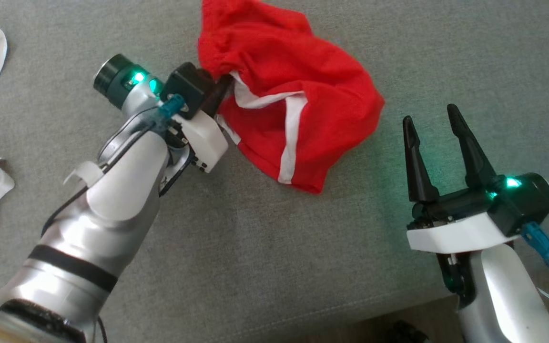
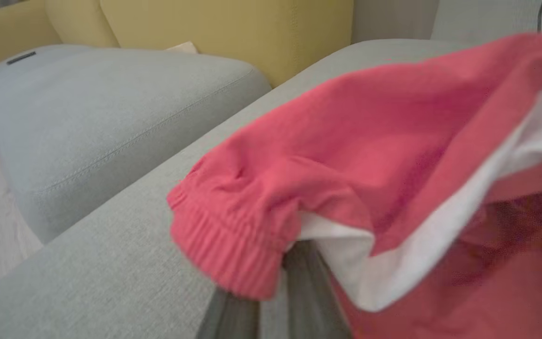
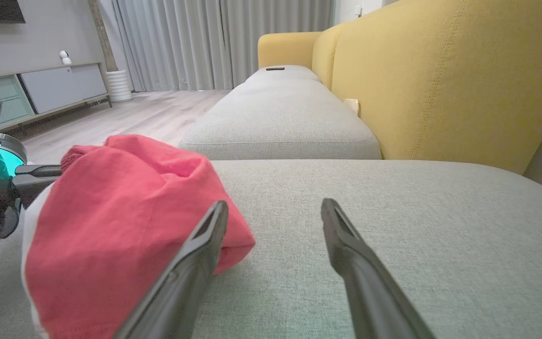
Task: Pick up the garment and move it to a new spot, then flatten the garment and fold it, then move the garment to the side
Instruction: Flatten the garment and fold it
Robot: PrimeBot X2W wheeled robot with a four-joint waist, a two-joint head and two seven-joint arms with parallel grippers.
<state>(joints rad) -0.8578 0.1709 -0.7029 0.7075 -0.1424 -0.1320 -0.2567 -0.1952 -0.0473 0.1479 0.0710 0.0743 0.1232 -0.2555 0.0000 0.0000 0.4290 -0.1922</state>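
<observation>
Garment (image 1: 279,71), soft, light and limp, lies bunched on the cushion (image 1: 255,247), its elastic waistband (image 2: 224,254) pinched in the left gripper (image 1: 219,90), while the right gripper (image 1: 429,116), jaws apart just beside it, would best take the waistband's other end

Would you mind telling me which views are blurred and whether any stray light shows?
Left wrist view: the garment sits close to the lens and looks soft and smeared. Head view: sharp, with green light from the right gripper tinting the cushion beside it. Right wrist view: crisp and evenly lit, the garment paler than in the head view.
</observation>
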